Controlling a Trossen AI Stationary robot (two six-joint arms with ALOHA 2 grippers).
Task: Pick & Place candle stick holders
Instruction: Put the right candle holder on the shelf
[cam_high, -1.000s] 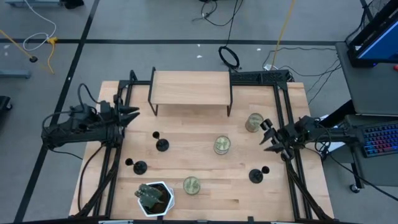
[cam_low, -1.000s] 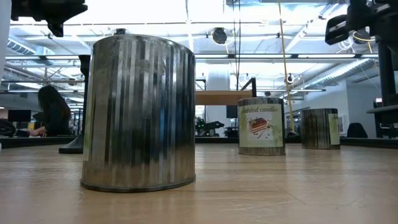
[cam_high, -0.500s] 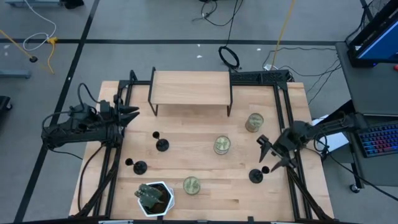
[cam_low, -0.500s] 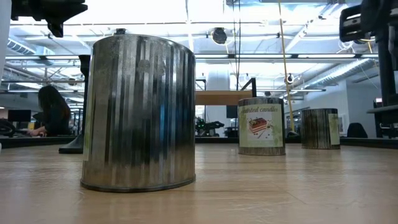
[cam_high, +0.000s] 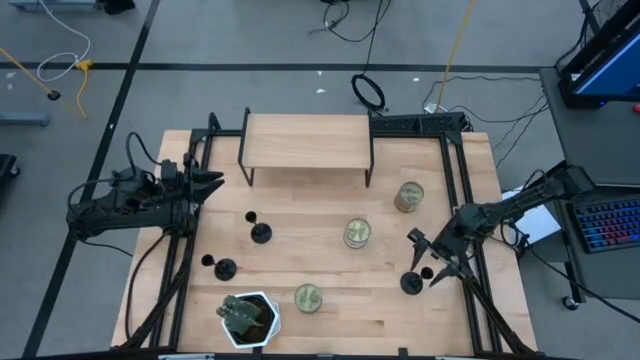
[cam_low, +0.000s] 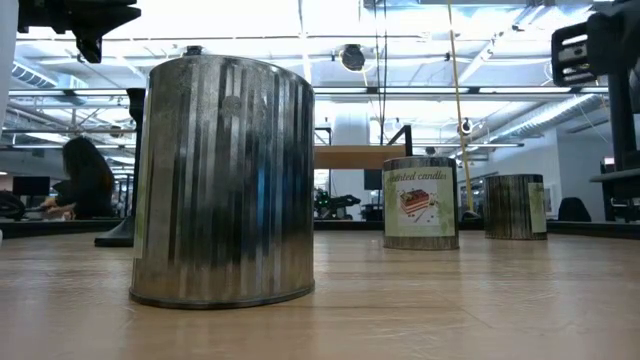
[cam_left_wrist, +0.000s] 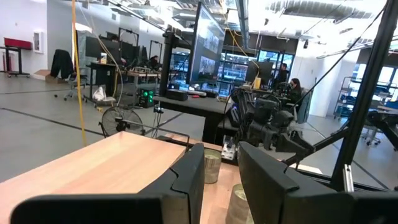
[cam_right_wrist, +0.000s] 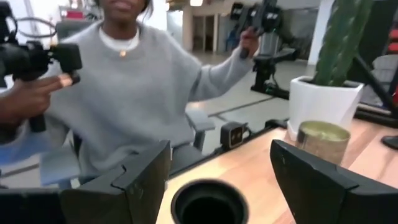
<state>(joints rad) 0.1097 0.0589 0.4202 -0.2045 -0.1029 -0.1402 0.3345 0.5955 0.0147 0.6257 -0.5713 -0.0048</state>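
A pale wooden table (cam_high: 330, 310) stands on a grey floor with cables, a wooden shelf (cam_high: 306, 142) on black legs at its far edge. Three black holders stand on it. One holder (cam_high: 411, 283) is near the right edge, and the right gripper (cam_high: 432, 258) hangs right over it, fingers spread wide apart with the holder's small cup between them; in the right wrist view that cup (cam_right_wrist: 209, 203) shows as a dark round opening between the two fingers (cam_right_wrist: 142, 177), not touched by either. A second holder (cam_high: 260, 233) stands left of centre in front of the shelf, and a third holder (cam_high: 223, 268) stands nearer the front left, both well apart from the grippers.

Three green-gold tins share the table: one tin (cam_high: 408, 196) by the right rail, a second tin (cam_high: 357, 233) in the middle, a third tin (cam_high: 307, 297) at the front. In the low view the front one fills the picture, with the other two small behind it. A white pot (cam_high: 249, 318) with a green plant sits at the front left corner, just beside the front tin.

The left gripper (cam_high: 208, 184) waits above the table's left edge, its jaws apart with a narrow gap between them in the left wrist view.

Beyond the table, the right wrist view shows a person in a grey sweater (cam_right_wrist: 134, 87) holding black handles
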